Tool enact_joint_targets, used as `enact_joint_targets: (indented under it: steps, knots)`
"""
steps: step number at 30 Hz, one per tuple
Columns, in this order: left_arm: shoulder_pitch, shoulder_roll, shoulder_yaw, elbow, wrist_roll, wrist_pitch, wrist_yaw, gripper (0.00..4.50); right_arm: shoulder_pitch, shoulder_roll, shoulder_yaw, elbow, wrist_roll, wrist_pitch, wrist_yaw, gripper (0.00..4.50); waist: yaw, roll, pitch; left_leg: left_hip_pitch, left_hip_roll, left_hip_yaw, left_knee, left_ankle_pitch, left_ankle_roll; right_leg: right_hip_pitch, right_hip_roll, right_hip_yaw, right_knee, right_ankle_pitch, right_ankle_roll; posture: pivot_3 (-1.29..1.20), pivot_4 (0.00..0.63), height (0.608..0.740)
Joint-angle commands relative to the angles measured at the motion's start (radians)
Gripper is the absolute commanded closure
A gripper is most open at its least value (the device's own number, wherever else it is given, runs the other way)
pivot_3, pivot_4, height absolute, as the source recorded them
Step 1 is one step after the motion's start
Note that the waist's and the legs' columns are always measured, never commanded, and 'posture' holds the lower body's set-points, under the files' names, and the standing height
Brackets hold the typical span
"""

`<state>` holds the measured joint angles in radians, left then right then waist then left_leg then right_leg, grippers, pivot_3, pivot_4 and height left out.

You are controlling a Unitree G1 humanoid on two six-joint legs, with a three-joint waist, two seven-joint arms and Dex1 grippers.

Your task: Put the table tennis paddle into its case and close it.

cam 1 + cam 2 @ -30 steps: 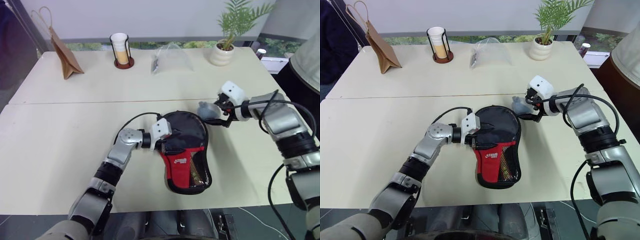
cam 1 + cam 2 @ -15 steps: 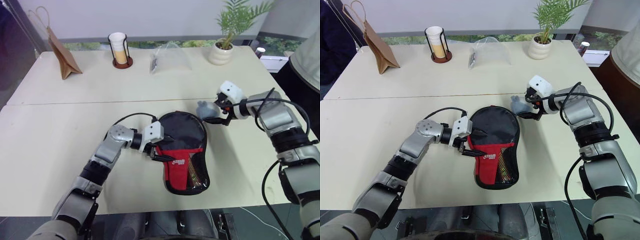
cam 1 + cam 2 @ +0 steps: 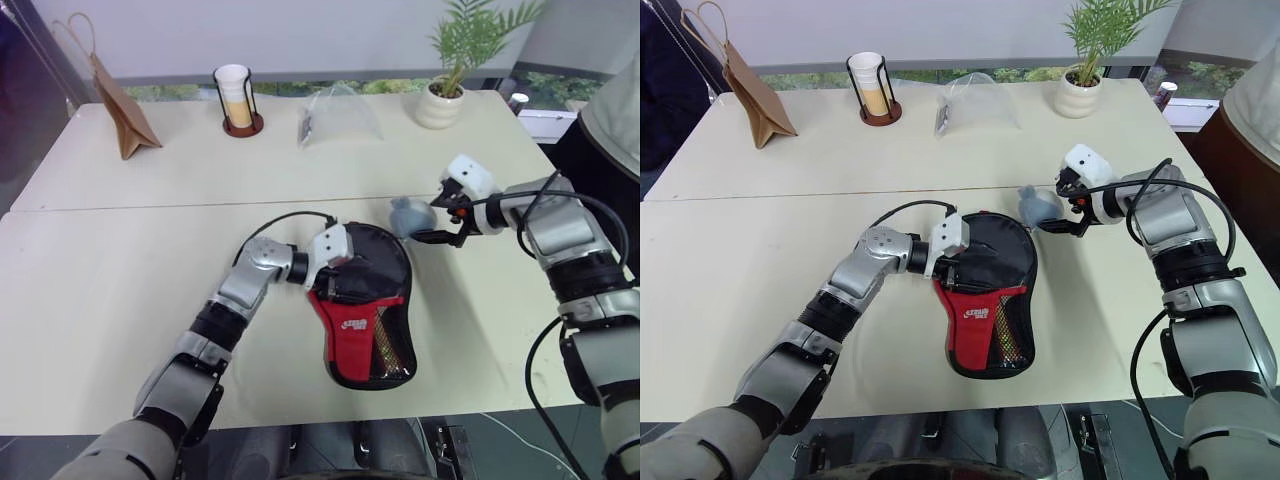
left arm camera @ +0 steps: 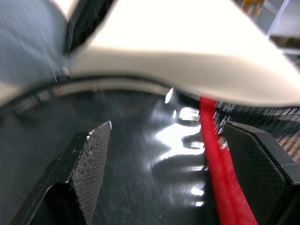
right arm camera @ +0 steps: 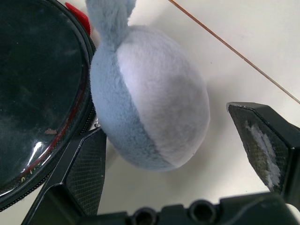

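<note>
Near the front middle of the table lies the case, flat, red panel toward the robot. Over its black round part sits the left gripper, fingers spread wide and holding nothing. Just beside the case's far right edge, the right gripper, wide open, straddles a grey plush toy.

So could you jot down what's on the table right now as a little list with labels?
case: black and red case lying flat near the table's front edge
left gripper: left gripper open, over the case's round end
right gripper: right gripper open, beside a plush toy
toy: grey-blue plush toy touching the case's far rim
back of table: paper bag, cup in a stand, clear bag, potted plant
</note>
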<state>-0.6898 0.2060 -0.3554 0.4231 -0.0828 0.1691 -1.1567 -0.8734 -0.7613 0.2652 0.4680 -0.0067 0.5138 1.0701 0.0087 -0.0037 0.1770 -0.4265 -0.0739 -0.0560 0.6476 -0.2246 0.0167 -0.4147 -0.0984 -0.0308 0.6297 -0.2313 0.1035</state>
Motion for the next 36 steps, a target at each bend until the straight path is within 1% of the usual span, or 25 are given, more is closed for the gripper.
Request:
enact_joint_targets:
  steps: [1, 7, 13, 15, 16, 18, 20, 23, 24, 29, 36]
  knots:
    - [0.007, 0.004, -0.021, -0.003, 0.03, -0.033, 0.013, 0.58, -0.038, 0.01, -0.02, 0.013, -0.006, -0.017, 0.006, 0.0, 0.001, 0.0, 0.0, 0.0, 0.0, 0.0, 0.0, 0.0, 0.0, 0.0, 0.0, 0.0, 0.0, 0.0, 0.0, 0.0, 0.15, 0.734]
    - [0.027, 0.018, -0.04, 0.01, 0.062, -0.044, 0.03, 0.58, -0.063, 0.033, -0.019, 0.061, -0.007, -0.045, 0.037, 0.0, 0.001, 0.0, 0.0, 0.0, 0.0, 0.0, 0.0, 0.0, 0.0, 0.0, 0.0, 0.0, 0.0, 0.0, 0.0, 0.0, 0.15, 0.734]
    - [0.029, 0.028, -0.051, 0.019, 0.071, -0.045, 0.033, 0.58, -0.101, 0.059, -0.025, 0.138, -0.013, -0.069, 0.04, 0.0, 0.0, 0.0, 0.0, 0.0, 0.0, 0.0, 0.0, 0.0, 0.0, 0.0, 0.0, 0.0, 0.0, 0.0, 0.0, 0.0, 0.15, 0.734]
    - [0.029, 0.031, -0.051, 0.019, 0.072, -0.045, 0.034, 0.52, -0.106, 0.059, -0.026, 0.152, -0.016, -0.077, 0.042, 0.54, 0.0, 0.0, 0.0, 0.0, 0.0, 0.0, 0.0, 0.0, 0.0, 0.0, 0.0, 0.0, 0.0, 0.0, 0.0, 0.0, 0.15, 0.734]
    - [0.03, 0.031, -0.051, 0.019, 0.071, -0.044, 0.034, 0.52, -0.105, 0.057, -0.027, 0.154, -0.016, -0.08, 0.047, 0.92, 0.0, 0.0, 0.0, 0.0, 0.0, 0.0, 0.0, 0.0, 0.0, 0.0, 0.0, 0.0, 0.0, 0.0, 0.0, 0.0, 0.15, 0.734]
    - [0.031, 0.031, -0.051, 0.018, 0.071, -0.044, 0.035, 0.52, -0.1, 0.051, -0.031, 0.149, -0.012, -0.079, 0.055, 1.88, 0.0, 0.0, 0.0, 0.0, 0.0, 0.0, 0.0, 0.0, 0.0, 0.0, 0.0, 0.0, 0.0, 0.0, 0.0, 0.0, 0.15, 0.734]
    - [0.032, 0.03, -0.051, 0.018, 0.07, -0.043, 0.037, 0.52, -0.096, 0.047, -0.037, 0.142, -0.007, -0.073, 0.06, 2.95, 0.0, 0.0, 0.0, 0.0, 0.0, 0.0, 0.0, 0.0, 0.0, 0.0, 0.0, 0.0, 0.0, 0.0, 0.0, 0.0, 0.15, 0.734]
    - [0.032, 0.028, -0.051, 0.019, 0.07, -0.042, 0.039, 0.52, -0.084, 0.037, -0.046, 0.121, -0.003, -0.054, 0.067, 4.28, 0.0, 0.0, 0.0, 0.0, 0.0, 0.0, 0.0, 0.0, 0.0, 0.0, 0.0, 0.0, 0.0, 0.0, 0.0, 0.0, 0.15, 0.734]
    - [0.032, 0.027, -0.052, 0.019, 0.07, -0.042, 0.039, 0.52, -0.079, 0.034, -0.048, 0.112, -0.001, -0.048, 0.07, 4.44, 0.0, 0.0, 0.0, 0.0, 0.0, 0.0, 0.0, 0.0, 0.0, 0.0, 0.0, 0.0, 0.0, 0.0, 0.0, 0.0, 0.15, 0.734]
    - [0.032, 0.031, -0.069, 0.033, 0.08, -0.034, 0.026, 0.52, -0.014, -0.005, -0.053, -0.01, 0.0, 0.051, 0.067, 4.44, 0.002, 0.0, 0.0, 0.0, 0.0, 0.0, 0.0, 0.0, 0.0, 0.001, 0.0, 0.0, 0.0, 0.0, 0.0, 0.0, 0.15, 0.734]
    - [0.038, 0.032, -0.087, 0.047, 0.085, -0.033, 0.022, 0.52, 0.236, -0.107, -0.133, -0.425, 0.058, 0.253, 0.036, 4.44, 0.007, 0.0, -0.001, 0.0, 0.0, -0.002, 0.0, 0.0, 0.0, 0.002, -0.001, 0.0, -0.001, 0.0, 0.0, 0.0, 0.15, 0.734]
